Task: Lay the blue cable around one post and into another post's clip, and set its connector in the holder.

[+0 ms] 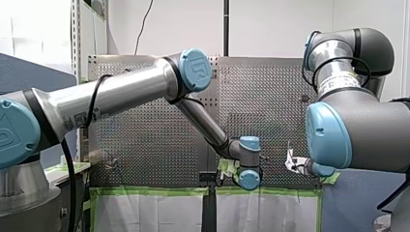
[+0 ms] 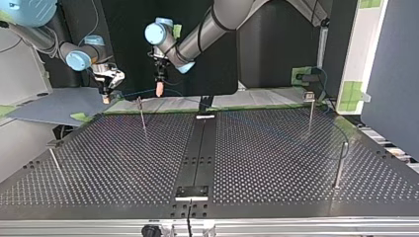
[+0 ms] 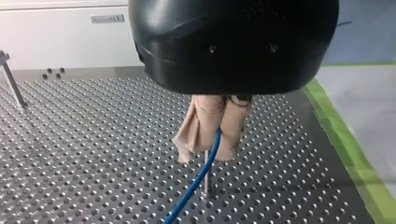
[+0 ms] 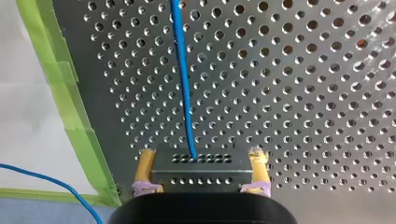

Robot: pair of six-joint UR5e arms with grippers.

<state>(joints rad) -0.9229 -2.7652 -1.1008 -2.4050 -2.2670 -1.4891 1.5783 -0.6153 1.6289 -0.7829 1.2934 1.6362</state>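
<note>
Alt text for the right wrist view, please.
My right hand clamps a grey perforated connector between its yellow pads. The blue cable leaves the connector and runs ahead across the perforated table, beside a green tape strip.

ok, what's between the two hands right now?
Top view: a stretch of blue cable runs from my right hand to my left hand, with a thin post standing just below it in that view.

My left gripper (image 3: pixel 208 151) is showing black with beige pads (image 3: pixel 198 123), my right gripper (image 4: pixel 201 161) yellow pads (image 4: pixel 145 164). The cable (image 4: pixel 184 84) is running bright blue against the grey table (image 3: pixel 93 140), dotted with a grid of holes and edged in green tape (image 4: pixel 60 79); the connector (image 4: pixel 201 175) is gleaming grey.
</note>
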